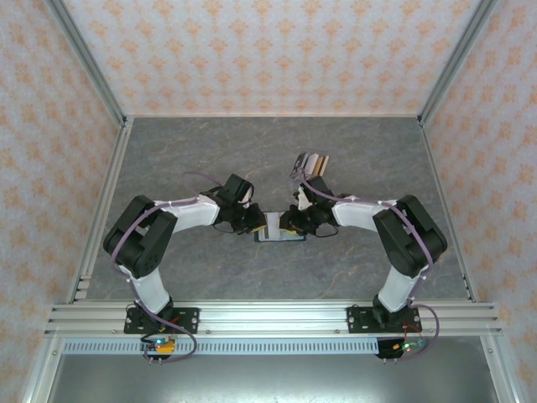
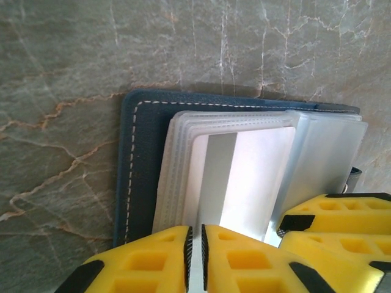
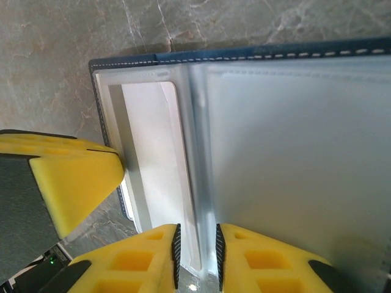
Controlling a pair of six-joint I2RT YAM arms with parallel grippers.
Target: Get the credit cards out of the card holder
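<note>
As one card holder (image 2: 137, 171) lies open, left tool (image 2: 195, 235) and right tool (image 3: 197, 235) gape slightly.

Robot test cell in a lab, dressed up as a room. Grey marble-look tabletop (image 1: 210, 151) beneath left gripper (image 1: 252, 220) and right gripper (image 1: 295, 222). Peach-patterned wallpaper panels (image 1: 277, 50) beyond and to either side of both, framed by bare aluminium extrusion posts (image 1: 89, 59). Slotted aluminium rail (image 1: 277, 315) on the near side of the grippers, arm bases (image 1: 159, 319) bolted on. Purple cabling (image 1: 116, 252) along the arms. Small circuit boards (image 1: 159, 344) with lit LEDs below the rail.
</note>
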